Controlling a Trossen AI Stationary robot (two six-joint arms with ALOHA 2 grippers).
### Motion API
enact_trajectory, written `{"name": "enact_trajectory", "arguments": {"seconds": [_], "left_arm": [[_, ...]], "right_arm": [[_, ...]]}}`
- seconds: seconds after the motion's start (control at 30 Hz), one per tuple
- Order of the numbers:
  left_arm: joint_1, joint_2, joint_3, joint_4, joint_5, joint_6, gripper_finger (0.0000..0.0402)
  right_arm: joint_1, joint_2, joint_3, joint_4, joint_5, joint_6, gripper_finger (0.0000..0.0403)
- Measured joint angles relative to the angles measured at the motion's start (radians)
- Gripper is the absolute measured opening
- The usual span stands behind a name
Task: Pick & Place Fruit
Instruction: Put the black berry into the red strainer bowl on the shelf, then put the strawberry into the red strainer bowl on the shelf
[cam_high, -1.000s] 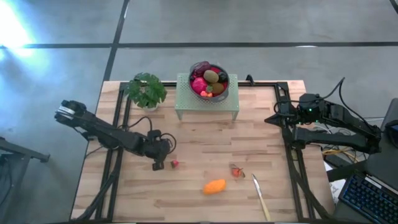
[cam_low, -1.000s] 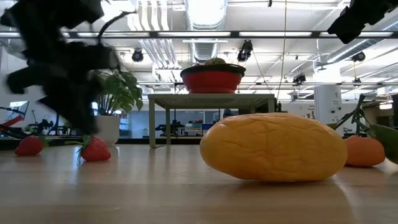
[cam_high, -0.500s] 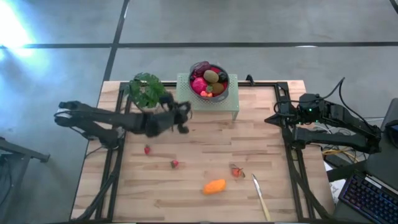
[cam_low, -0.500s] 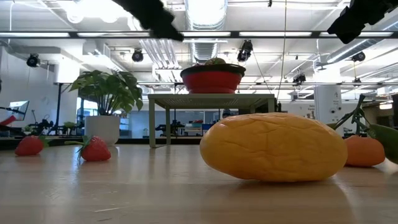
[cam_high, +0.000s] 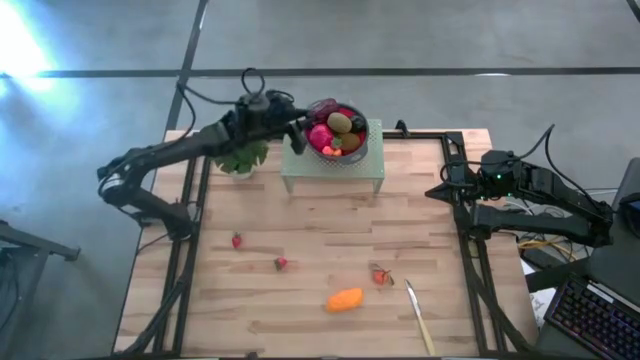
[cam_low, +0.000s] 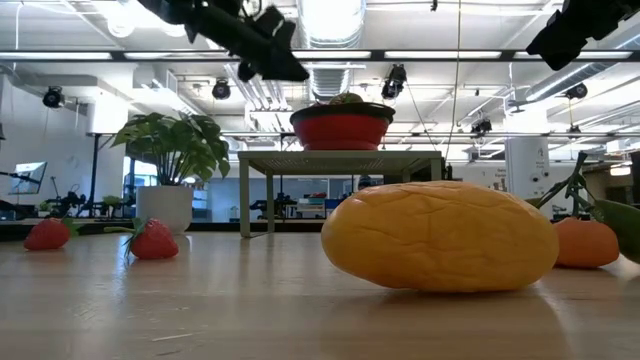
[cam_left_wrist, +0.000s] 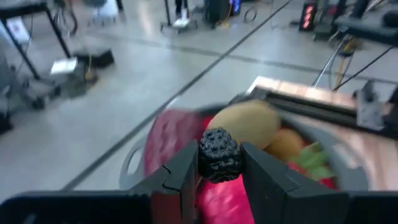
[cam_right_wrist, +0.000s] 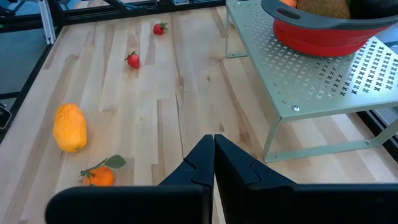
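Observation:
A red bowl (cam_high: 336, 128) with maroon, brown and dark fruit stands on a pale green perforated stand (cam_high: 333, 165) at the table's far edge. My left gripper (cam_high: 297, 128) hovers at the bowl's left rim, shut on a small dark bumpy berry (cam_left_wrist: 219, 155). On the wood lie two strawberries (cam_high: 237, 240) (cam_high: 282, 263), a small orange fruit with a leaf (cam_high: 380, 276) and an orange oval (cam_high: 345, 299). My right gripper (cam_right_wrist: 214, 146) waits shut over the table's right side. My left gripper pinches the dark berry by its two sides (cam_left_wrist: 205, 163) between its fingertips. The fingers come nearly level from the table's left toward the bowl. The berry is lifted clear, above the bowl's left rim.
A leafy potted plant (cam_high: 235, 150) stands just left of the stand, under my left arm. A slim pale utensil (cam_high: 420, 318) lies near the front right. Black frame rails run along the table's left and right sides.
My left gripper has risen from low over the table's near left and swung toward the far edge, up to the bowl. It has tipped from pointing down to nearly level, carrying the dark berry. The fruit on the table has stayed in place.

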Motion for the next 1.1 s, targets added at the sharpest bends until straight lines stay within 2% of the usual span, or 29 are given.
{"name": "enact_trajectory", "arguments": {"seconds": [0.1, 0.4, 0.57, 0.8, 1.1], "left_arm": [[0.031, 0.035, 0.012, -0.031, 0.014, -0.002, 0.0112], [0.033, 0.084, 0.014, -0.039, 0.02, 0.014, 0.0112], [0.033, 0.087, 0.014, -0.037, -0.034, 0.045, 0.0117], [0.033, 0.087, 0.0, -0.034, -0.041, 0.098, 0.0137], [0.033, 0.087, -0.035, -0.011, -0.041, 0.118, 0.0139]], "right_arm": [[0.0, 0.0, 0.0, 0.0, 0.0, 0.0, 0.0008], [0.0, 0.0, 0.0, 0.0, 0.0, 0.0, 0.0008], [0.0, 0.0, 0.0, 0.0, 0.0, 0.0, 0.0008], [0.0, 0.0, 0.0, 0.0, 0.0, 0.0, 0.0008], [0.0, 0.0, 0.0, 0.0, 0.0, 0.0, 0.0008]]}}
